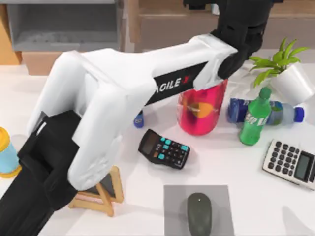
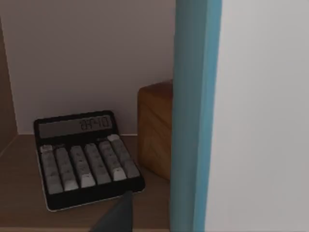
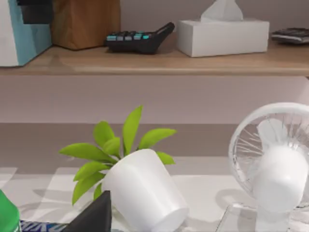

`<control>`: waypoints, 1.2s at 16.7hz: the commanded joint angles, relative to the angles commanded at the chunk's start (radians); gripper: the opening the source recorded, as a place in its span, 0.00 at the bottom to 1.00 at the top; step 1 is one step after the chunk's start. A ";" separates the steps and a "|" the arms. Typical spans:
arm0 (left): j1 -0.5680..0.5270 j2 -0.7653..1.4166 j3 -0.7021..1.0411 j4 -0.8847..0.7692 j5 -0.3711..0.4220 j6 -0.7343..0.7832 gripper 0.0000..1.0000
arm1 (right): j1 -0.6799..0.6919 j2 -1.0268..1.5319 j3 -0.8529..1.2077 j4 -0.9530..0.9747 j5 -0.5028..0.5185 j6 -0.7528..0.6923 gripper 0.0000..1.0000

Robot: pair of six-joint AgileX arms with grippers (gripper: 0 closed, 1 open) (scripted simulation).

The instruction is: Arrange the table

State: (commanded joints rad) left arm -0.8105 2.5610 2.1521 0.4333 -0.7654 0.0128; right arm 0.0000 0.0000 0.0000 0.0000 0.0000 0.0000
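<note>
Left wrist view looks into the shelf (image 2: pixel 29 212), probably to put something beside the grey calculator (image 2: pixel 84 157); I cannot tell how its fingers sit

Top view: camera hung above the surface (image 1: pixel 221 172), looking down; the left arm (image 1: pixel 123 93) crossed much of its frame, close under the lens.

Left wrist view: camera sat close inside a wooden shelf (image 2: pixel 19 212), facing level at a grey-keyed calculator (image 2: pixel 84 159), a wooden block (image 2: pixel 154 130) and a teal-edged panel (image 2: pixel 195 116).

Right wrist view: camera sat low over the surface, facing the shelf, near a potted plant (image 3: pixel 140 193) and a white fan (image 3: pixel 275 164).

Shared: potted plant in top and right wrist views; wooden block and teal-edged panel in both wrist views.
</note>
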 joint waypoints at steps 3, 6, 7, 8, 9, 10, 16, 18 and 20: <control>0.000 0.000 0.000 0.000 0.000 0.000 0.47 | 0.000 0.000 0.000 0.000 0.000 0.000 1.00; 0.000 0.000 0.000 0.000 0.000 0.000 0.25 | 0.000 0.000 0.000 0.000 0.000 0.000 1.00; 0.000 0.000 0.000 0.000 0.000 0.000 0.17 | 0.000 0.000 0.000 0.000 0.000 0.000 1.00; 0.000 0.000 0.000 0.000 0.000 0.000 0.10 | 0.000 0.000 0.000 0.000 0.000 0.000 1.00; 0.000 0.000 0.000 0.000 0.000 0.000 0.02 | 0.000 0.000 0.000 0.000 0.000 0.000 1.00; 0.000 0.000 0.000 0.000 0.000 0.000 0.00 | 0.000 0.000 0.000 0.000 0.000 0.000 1.00; 0.000 0.000 0.000 0.000 0.000 0.000 0.00 | 0.000 0.000 0.000 0.000 0.000 0.000 1.00; -0.004 -0.001 0.000 0.000 0.000 0.001 0.00 | 0.000 0.000 0.000 0.000 0.000 0.000 1.00; -0.011 -0.013 -0.015 0.004 -0.003 0.002 0.00 | 0.000 0.000 0.000 0.000 0.000 0.000 1.00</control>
State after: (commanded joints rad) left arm -0.8212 2.5480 2.1370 0.4370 -0.7686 0.0146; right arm 0.0000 0.0000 0.0000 0.0000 0.0000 0.0000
